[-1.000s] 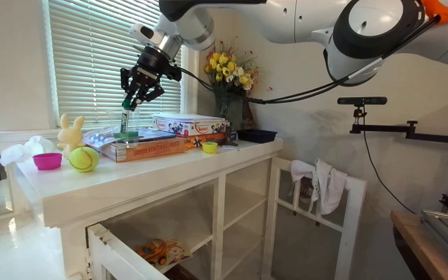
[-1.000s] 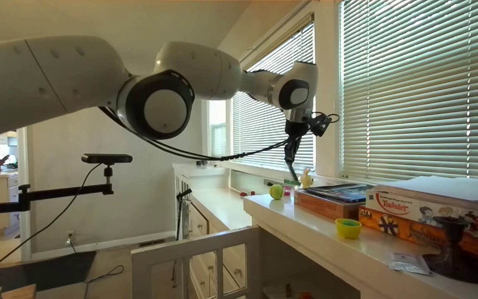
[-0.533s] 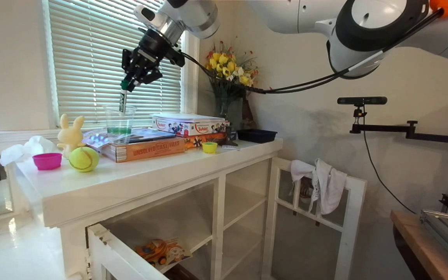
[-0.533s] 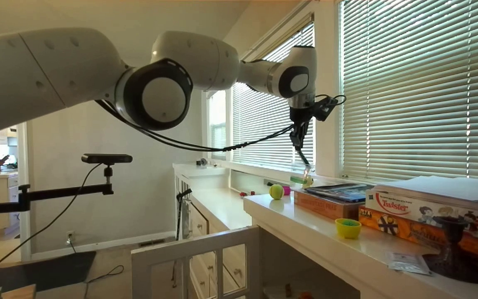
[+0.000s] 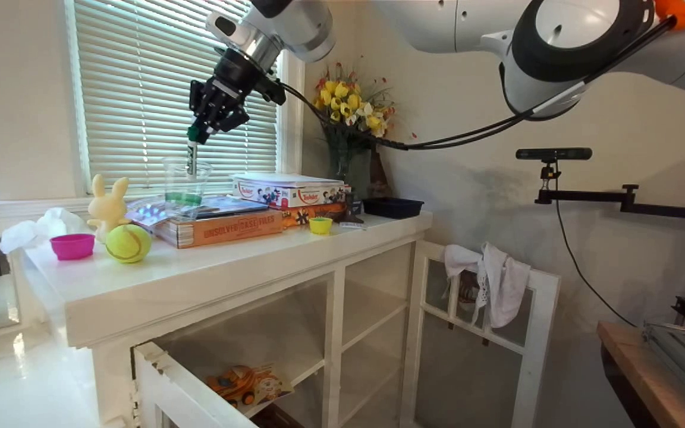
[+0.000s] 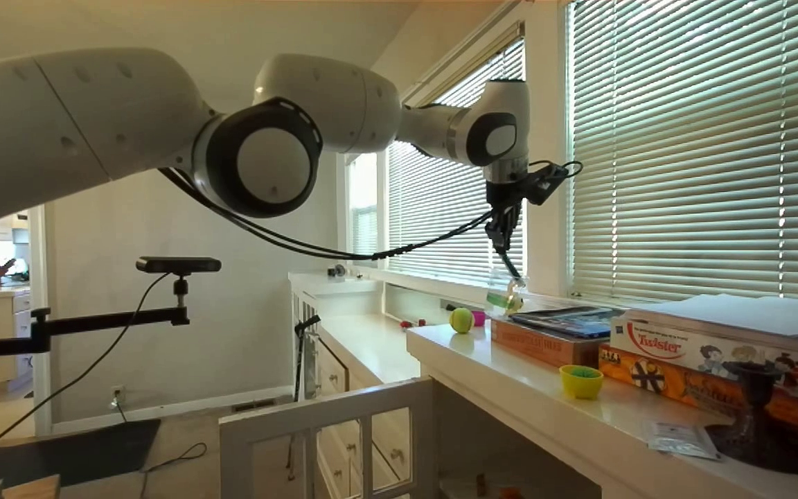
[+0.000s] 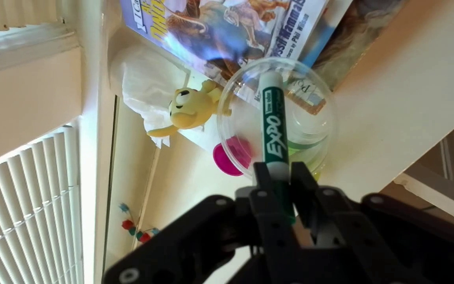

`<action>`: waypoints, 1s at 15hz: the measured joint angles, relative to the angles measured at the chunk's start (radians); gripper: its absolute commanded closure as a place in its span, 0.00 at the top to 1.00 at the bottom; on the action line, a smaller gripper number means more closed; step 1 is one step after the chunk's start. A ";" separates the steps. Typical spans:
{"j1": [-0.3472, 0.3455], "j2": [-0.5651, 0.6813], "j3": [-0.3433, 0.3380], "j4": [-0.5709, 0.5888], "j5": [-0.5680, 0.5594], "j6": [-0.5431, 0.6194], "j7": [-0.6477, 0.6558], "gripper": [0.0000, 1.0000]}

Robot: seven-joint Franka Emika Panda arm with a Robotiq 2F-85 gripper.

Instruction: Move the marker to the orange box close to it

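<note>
The marker is a green-and-white stick with a green cap. It shows in an exterior view (image 5: 192,159) and in the wrist view (image 7: 274,122). My gripper (image 7: 281,173), also in an exterior view (image 5: 197,132), is shut on its cap end. The white end points down into a clear cup (image 5: 187,178) with green in its bottom; the cup also shows in the wrist view (image 7: 309,128). The cup rests on the books. The orange-red box (image 5: 235,229) lies just below, books on top; it also shows in an exterior view (image 6: 544,345).
A pink bowl (image 5: 72,246), tennis ball (image 5: 128,242) and yellow rabbit (image 5: 107,205) stand beside the box. A yellow bowl (image 5: 320,225) stands at the other end. A Twister box (image 5: 295,194) lies on an orange game box (image 5: 313,214). The counter's front edge drops to an open cabinet.
My gripper has risen with the marker and moved slightly toward the box side, mostly in the earlier half second. The marker has come partly up out of the cup. The cup has shifted slightly too.
</note>
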 measured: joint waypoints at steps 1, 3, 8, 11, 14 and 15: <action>0.001 0.001 0.000 -0.006 0.000 -0.002 0.010 0.05; 0.004 0.006 -0.003 -0.013 -0.001 -0.003 0.035 0.05; 0.026 0.011 -0.086 -0.013 -0.046 0.057 0.172 0.05; 0.043 0.011 -0.160 -0.012 -0.123 0.120 0.286 0.05; 0.059 0.011 -0.232 -0.012 -0.199 0.153 0.408 0.05; 0.064 0.011 -0.250 -0.012 -0.219 0.154 0.442 0.05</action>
